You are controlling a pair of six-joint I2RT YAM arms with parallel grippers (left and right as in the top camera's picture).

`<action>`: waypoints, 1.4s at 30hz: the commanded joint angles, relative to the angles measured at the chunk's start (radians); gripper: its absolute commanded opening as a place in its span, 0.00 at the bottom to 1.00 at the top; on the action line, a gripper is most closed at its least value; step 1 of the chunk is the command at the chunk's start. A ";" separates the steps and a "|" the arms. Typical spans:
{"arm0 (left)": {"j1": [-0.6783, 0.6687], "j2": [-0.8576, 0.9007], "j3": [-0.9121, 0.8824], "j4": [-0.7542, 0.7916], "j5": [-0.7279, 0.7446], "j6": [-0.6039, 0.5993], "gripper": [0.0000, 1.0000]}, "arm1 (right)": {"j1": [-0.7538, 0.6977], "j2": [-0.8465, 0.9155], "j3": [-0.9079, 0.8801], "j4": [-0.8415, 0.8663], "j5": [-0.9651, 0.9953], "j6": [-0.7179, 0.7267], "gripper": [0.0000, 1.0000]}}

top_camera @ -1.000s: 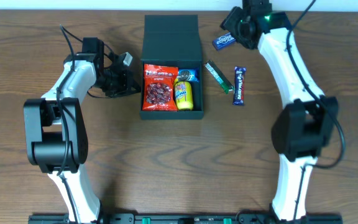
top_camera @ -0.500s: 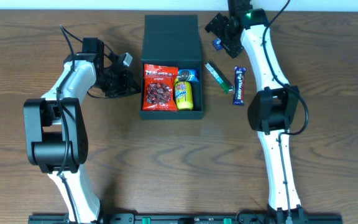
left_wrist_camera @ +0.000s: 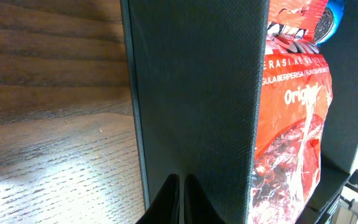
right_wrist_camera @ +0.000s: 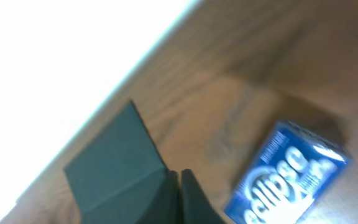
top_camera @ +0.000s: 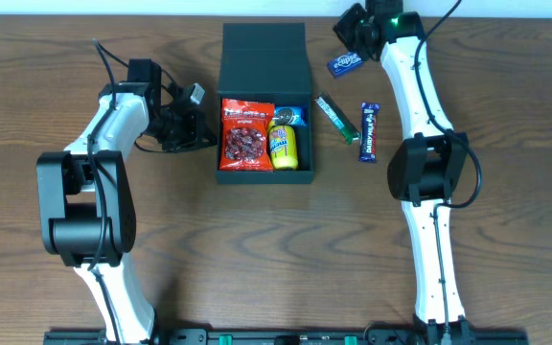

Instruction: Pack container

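The container [top_camera: 304,174], a dark teal-black box, stands open at the table's centre, its flap lid [top_camera: 263,48] lying back. Inside lie a red snack packet [top_camera: 246,135], a yellow packet [top_camera: 283,145] and a blue round pack [top_camera: 292,117]. My left gripper [top_camera: 207,131] is shut, its tips against the container's left wall [left_wrist_camera: 191,93], holding nothing. The red packet [left_wrist_camera: 291,124] shows beyond that wall. My right gripper [top_camera: 345,34] is shut and empty at the far edge, between the lid's corner [right_wrist_camera: 114,168] and a blue gum box [right_wrist_camera: 291,180].
The blue gum box [top_camera: 346,63] lies right of the lid. A green bar [top_camera: 336,118] and a purple chocolate bar [top_camera: 369,131] lie right of the container. The table's far edge runs just behind my right gripper.
My right gripper has opened wide and shut again with nothing in it, shifting a little left above the blue gum box. The left arm has not moved.
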 commanded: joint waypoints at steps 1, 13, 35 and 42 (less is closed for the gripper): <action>-0.003 0.007 -0.006 -0.005 -0.014 -0.001 0.06 | 0.008 0.018 0.026 0.027 0.008 0.008 0.01; -0.003 0.007 -0.006 -0.004 -0.014 -0.001 0.06 | -0.011 0.091 0.019 0.048 -0.016 0.062 0.01; -0.003 0.007 -0.006 -0.004 -0.014 -0.005 0.06 | -0.055 0.100 0.013 -0.146 0.006 0.057 0.01; -0.003 0.007 -0.006 -0.003 -0.014 -0.012 0.06 | -0.057 0.072 0.014 -0.211 0.007 0.006 0.01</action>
